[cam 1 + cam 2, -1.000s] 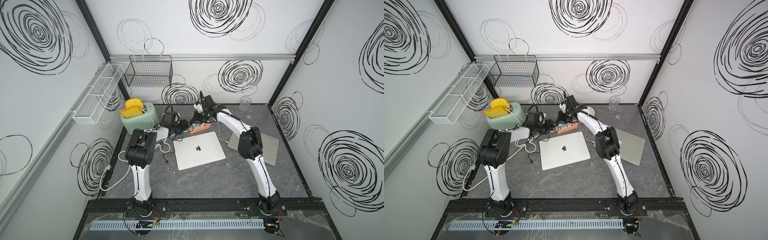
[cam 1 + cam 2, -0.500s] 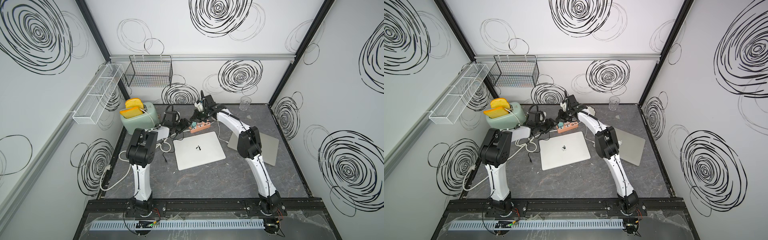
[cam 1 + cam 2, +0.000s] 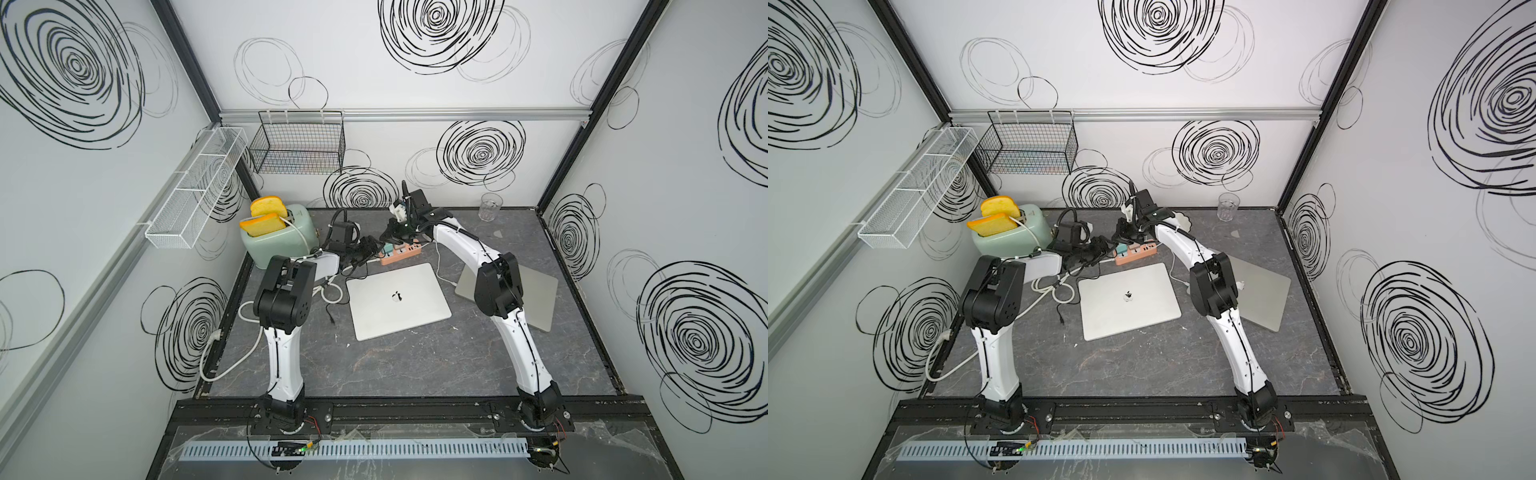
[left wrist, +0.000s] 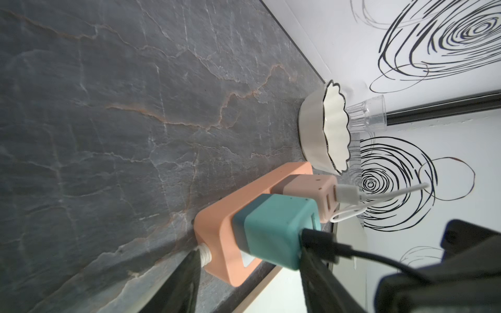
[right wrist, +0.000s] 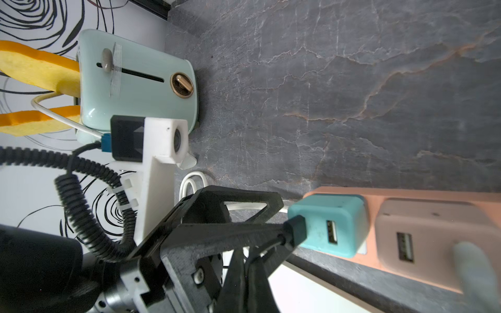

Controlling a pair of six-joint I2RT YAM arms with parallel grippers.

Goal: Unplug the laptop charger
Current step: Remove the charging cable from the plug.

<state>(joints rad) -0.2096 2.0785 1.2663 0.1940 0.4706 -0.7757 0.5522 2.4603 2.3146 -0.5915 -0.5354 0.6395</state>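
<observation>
A teal charger (image 4: pixel 271 230) with a black cable plug (image 4: pixel 317 238) in its face sits plugged into the end of a salmon power strip (image 4: pixel 214 225), at the back of the table in both top views (image 3: pixel 405 252) (image 3: pixel 1138 251). My left gripper (image 4: pixel 248 250) is open and straddles the charger: one finger lies by the strip's end and the other against the charger's face at the plug. My right gripper (image 5: pixel 248 252) is shut on the black cable just behind the plug (image 5: pixel 296 226). Both grippers meet there (image 3: pixel 390 239).
A pink charger (image 4: pixel 311 189) with a white cable sits beside the teal one. A scalloped bowl (image 4: pixel 325 130) and a clear glass (image 3: pixel 490 206) stand at the back. The mint toaster (image 3: pixel 278 239) stands back left. Two closed laptops (image 3: pixel 399 299) (image 3: pixel 536 291) lie mid-table.
</observation>
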